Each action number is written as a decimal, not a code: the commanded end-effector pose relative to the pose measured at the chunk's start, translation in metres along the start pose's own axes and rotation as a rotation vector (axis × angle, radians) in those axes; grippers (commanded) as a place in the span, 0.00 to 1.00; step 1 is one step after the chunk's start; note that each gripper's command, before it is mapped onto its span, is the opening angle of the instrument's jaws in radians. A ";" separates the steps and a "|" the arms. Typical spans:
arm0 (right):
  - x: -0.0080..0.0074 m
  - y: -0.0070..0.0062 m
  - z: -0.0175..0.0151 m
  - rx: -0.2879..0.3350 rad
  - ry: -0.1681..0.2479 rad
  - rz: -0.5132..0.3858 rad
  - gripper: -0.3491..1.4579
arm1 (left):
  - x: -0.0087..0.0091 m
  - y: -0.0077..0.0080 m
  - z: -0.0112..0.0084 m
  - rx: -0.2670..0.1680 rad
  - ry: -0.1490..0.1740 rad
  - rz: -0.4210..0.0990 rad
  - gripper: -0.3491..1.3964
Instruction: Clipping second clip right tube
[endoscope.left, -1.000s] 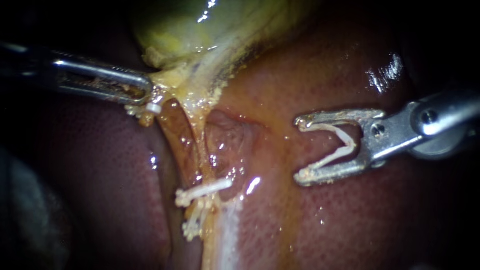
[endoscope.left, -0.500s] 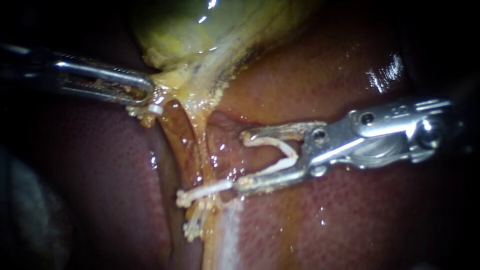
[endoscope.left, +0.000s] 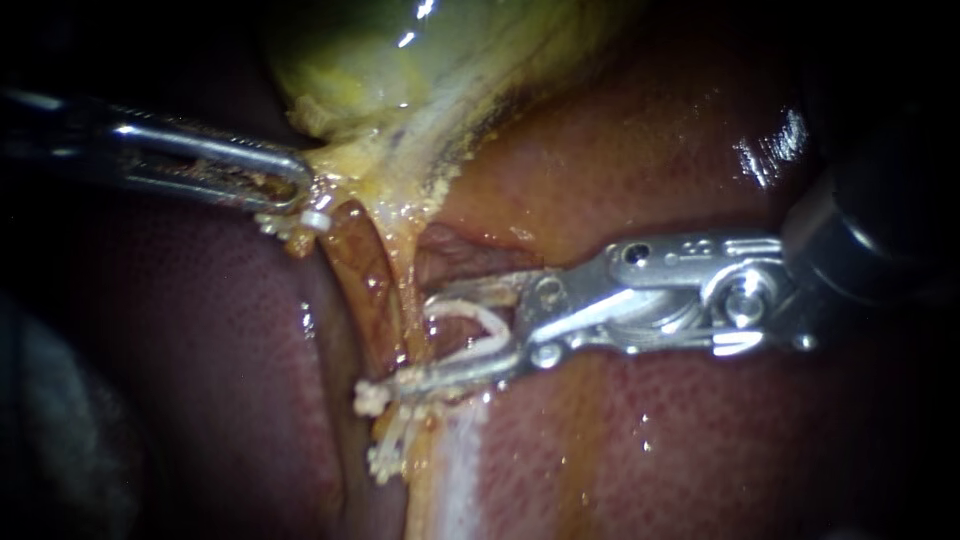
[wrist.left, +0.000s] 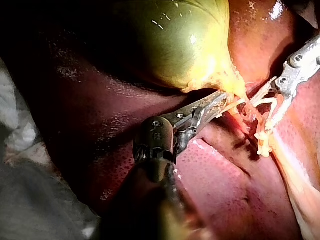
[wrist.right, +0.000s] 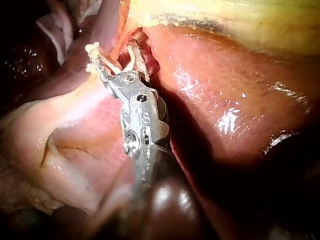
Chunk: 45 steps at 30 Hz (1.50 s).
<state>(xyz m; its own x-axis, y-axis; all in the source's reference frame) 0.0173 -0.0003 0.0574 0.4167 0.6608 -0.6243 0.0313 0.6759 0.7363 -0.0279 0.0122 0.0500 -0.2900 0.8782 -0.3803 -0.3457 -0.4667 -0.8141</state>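
Endoscope view: the right instrument (endoscope.left: 415, 340) lies across the liver (endoscope.left: 680, 440) with its 2 jaws spread. Both jaws bear on the legs of an open white clip (endoscope.left: 487, 322) seated between them, so they hold it from 2 sides. The jaw tips reach the right tube (endoscope.left: 403, 300), a pale yellow strand running down from the gallbladder (endoscope.left: 380, 60). I cannot tell whether the tips have passed around the tube or only touch its near edge. The lower jaw lies over an older clip (endoscope.left: 372, 398) that crosses the same tube, and only that clip's knobbed end shows past the jaw. A lower clip (endoscope.left: 385, 452) sits just below it. A wider brown band (endoscope.left: 350, 270) runs beside the right tube, on the far side from the right instrument.

The left instrument (endoscope.left: 297, 190) has its jaws pressed together on yellow tissue (endoscope.left: 345, 165) at the gallbladder's neck. A small white piece (endoscope.left: 315, 218) sits just under their tips.

In the left wrist view, the left instrument (wrist.left: 216, 105) pinches the tissue right under the gallbladder's tapered end. The right instrument's clip stands just ahead of its tips.

In the right wrist view, the right instrument (wrist.right: 115, 52) has its jaws apart with the clip's white legs between them, at a fold where the liver meets paler tissue.
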 end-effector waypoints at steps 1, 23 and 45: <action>-0.0001 0.0001 0.0002 0.011 0.010 0.008 0.46 | 0.0000 0.0000 0.0000 0.000 0.000 0.000 0.00; 0.0007 -0.0015 0.0029 0.190 0.131 0.093 0.46 | 0.0000 -0.0001 0.0002 -0.002 -0.001 0.000 0.00; 0.0026 -0.0044 0.0018 0.290 0.144 0.122 0.25 | -0.0001 -0.0002 0.0001 -0.002 -0.001 0.001 0.00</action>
<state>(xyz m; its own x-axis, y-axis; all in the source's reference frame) 0.0198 -0.0021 0.0530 0.3029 0.7846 -0.5409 0.2510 0.4819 0.8395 -0.0280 0.0122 0.0502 -0.2914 0.8778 -0.3803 -0.3438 -0.4671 -0.8147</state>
